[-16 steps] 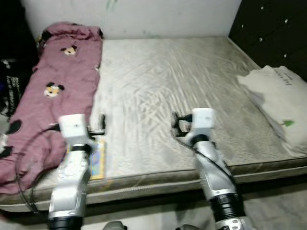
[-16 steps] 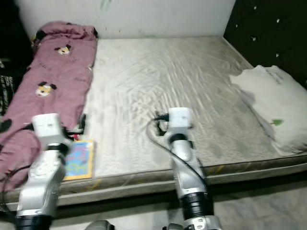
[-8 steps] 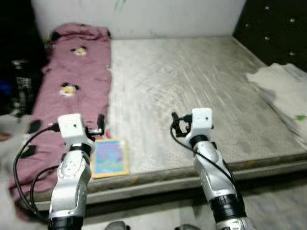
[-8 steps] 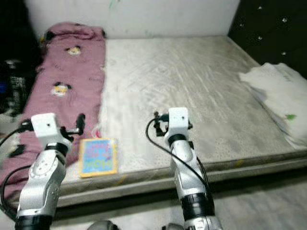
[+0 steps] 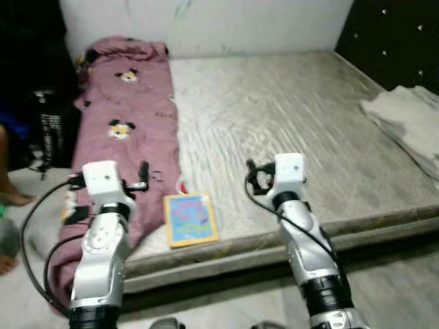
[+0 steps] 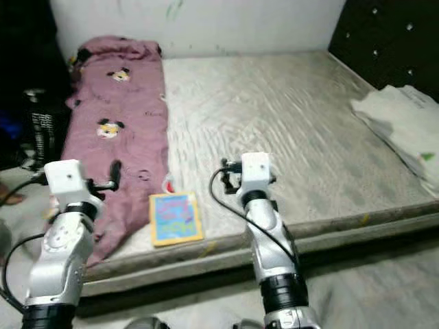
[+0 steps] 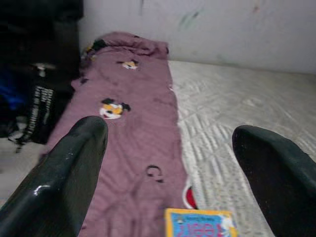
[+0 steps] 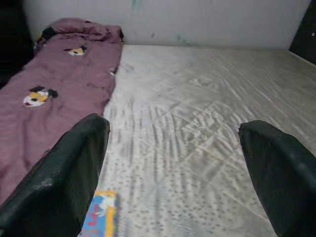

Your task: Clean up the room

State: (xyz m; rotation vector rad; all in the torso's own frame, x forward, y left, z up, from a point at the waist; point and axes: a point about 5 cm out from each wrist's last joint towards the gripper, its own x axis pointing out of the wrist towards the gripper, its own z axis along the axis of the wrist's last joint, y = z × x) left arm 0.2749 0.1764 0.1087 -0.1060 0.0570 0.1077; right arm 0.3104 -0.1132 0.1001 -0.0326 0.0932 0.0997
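Grey quilted mattress (image 5: 288, 116) noted across most of the head views, bare, set against a pale wall (image 5: 240, 24) at 12 o'clock. Mauve blanket (image 5: 127, 130) with cartoon mouse prints laid lengthwise along the mattress's 9 o'clock side, bunched at the far end and drooping over the near corner. Colourful children's book (image 5: 191, 219) lying flat at the near edge of the mattress, cover up, just beside the blanket's hem at 3 o'clock of it. Small red-and-white item (image 5: 181, 186) seen at the blanket's edge just beyond the book; identity not determinable. Folded pale cloth (image 5: 405, 123) resting at the mattress's 3 o'clock edge, well apart from the book. Dark tufted panel (image 5: 391, 38) standing at upper 2 o'clock. Black bag with white lettering (image 5: 49, 133) on the floor at 9 o'clock, beside the blanket. Person's bare foot (image 5: 8, 195) on the floor by the bag.

Left gripper (image 5: 142, 175) raised over the blanket's near end, at 10 o'clock of the book, clear of it; fingers (image 7: 64, 173) spread wide in the left wrist view, nothing between them. Right gripper (image 5: 252, 177) raised above the mattress's near edge, at 2 o'clock of the book and apart from it; fingers (image 8: 64, 173) likewise spread wide, holding nothing, with the book's corner (image 8: 101, 215) visible below.
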